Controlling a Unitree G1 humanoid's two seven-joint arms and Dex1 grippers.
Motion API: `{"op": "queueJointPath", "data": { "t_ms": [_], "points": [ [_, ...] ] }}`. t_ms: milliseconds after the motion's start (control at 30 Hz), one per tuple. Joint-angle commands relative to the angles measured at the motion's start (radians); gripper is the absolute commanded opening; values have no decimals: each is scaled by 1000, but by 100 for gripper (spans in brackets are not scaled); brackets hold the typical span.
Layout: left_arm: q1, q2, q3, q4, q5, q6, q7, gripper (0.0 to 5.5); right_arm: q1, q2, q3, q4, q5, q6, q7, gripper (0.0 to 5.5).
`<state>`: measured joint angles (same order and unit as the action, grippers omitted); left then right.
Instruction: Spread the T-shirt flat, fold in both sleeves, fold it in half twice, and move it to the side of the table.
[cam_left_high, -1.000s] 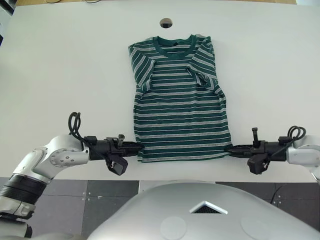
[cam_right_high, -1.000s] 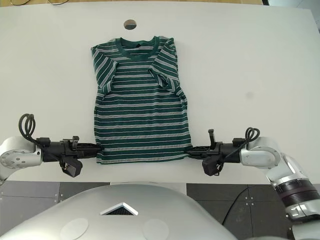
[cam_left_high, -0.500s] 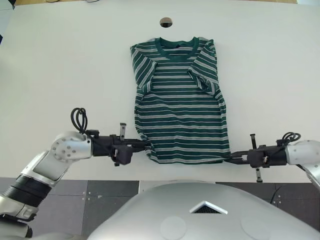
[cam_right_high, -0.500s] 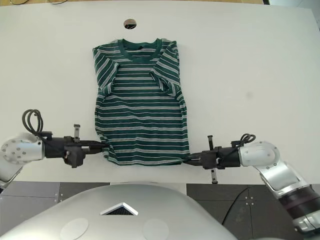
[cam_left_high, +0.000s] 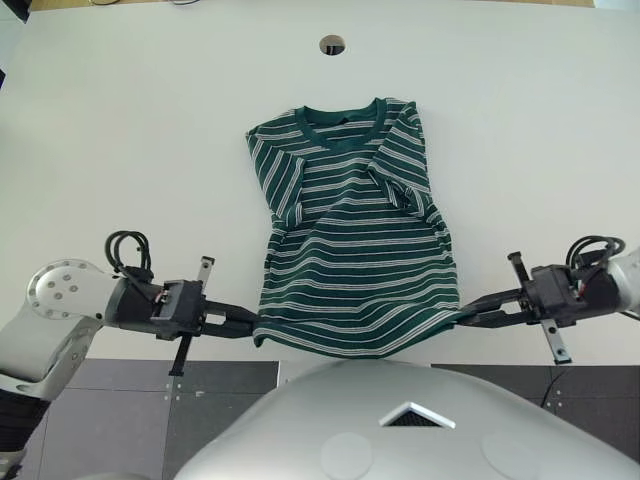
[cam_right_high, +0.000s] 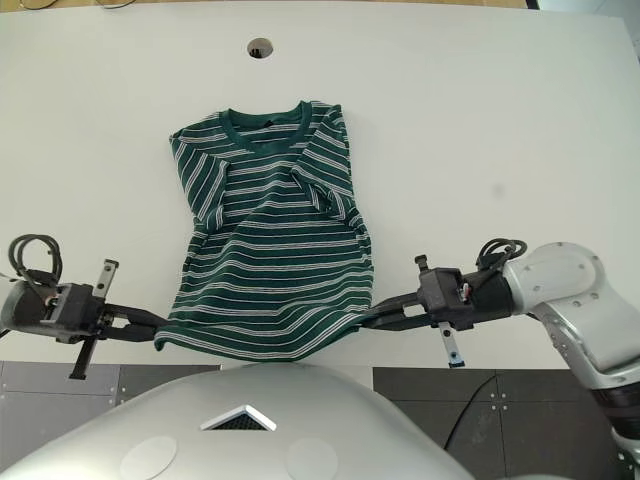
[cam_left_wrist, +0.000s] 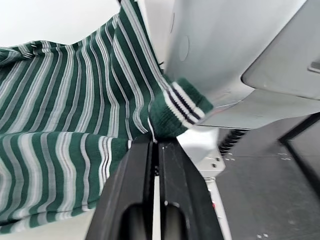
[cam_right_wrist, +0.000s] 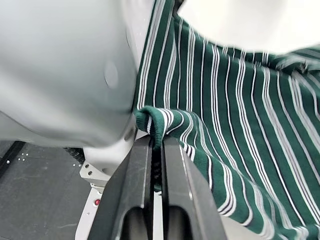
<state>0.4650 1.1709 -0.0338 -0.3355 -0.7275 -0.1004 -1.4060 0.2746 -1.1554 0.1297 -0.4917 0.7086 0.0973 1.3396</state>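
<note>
A dark green T-shirt with thin white stripes (cam_left_high: 350, 250) lies on the white table (cam_left_high: 130, 130). Its collar points away from the robot, toward a small round hole in the tabletop (cam_left_high: 332, 45), and its bottom hem is at the near edge of the table. The left gripper (cam_left_high: 248, 325) is closed on the hem corner at the robot's left. The right gripper (cam_left_high: 468, 319) is closed on the hem corner at the robot's right. In both wrist views the two fingers are pressed together with a small bunch of striped cloth between them. The hem runs in a shallow curve from one gripper to the other, and its corners seem slightly raised from the table.

The sleeve on the robot's right is turned in over the chest. The sleeve on the left lies close along the side, and it is hard to say if it is fully folded. The upper part of the shirt leans a little toward the robot's left, with some wrinkles near the middle.

The step in hand is probably the first fold in half. The next move would call for both arms to lift the corners together and carry the hem forward to the collar. They should stay at equal height, so the cloth stays tight and the sleeves do not open.
</note>
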Motion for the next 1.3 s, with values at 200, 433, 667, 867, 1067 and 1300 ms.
{"op": "queueJointPath", "data": {
  "t_ms": [200, 433, 667, 867, 1067, 1300],
  "points": [
    [-240, -181, 57, 111, 84, 64, 125, 13, -116, 178, -44, 81, -116, -24, -105, 10],
    [-514, -357, 44, 358, 305, 2, 297, 13, -382, 384, -2, 325, -411, -152, -311, 10],
    [-725, -458, 16, 624, 504, -79, 434, 13, -601, 522, 30, 610, -648, -348, -473, 10],
    [-813, -502, -12, 760, 610, -105, 495, 13, -717, 606, 96, 852, -806, -502, -574, 10],
    [-867, -534, -22, 885, 655, -129, 514, 13, -779, 656, 114, 1026, -841, -585, -601, 10],
    [-956, -542, -9, 1118, 709, -143, 602, 102, -898, 726, 105, 1327, -875, -651, -702, 119]
  ]
}}
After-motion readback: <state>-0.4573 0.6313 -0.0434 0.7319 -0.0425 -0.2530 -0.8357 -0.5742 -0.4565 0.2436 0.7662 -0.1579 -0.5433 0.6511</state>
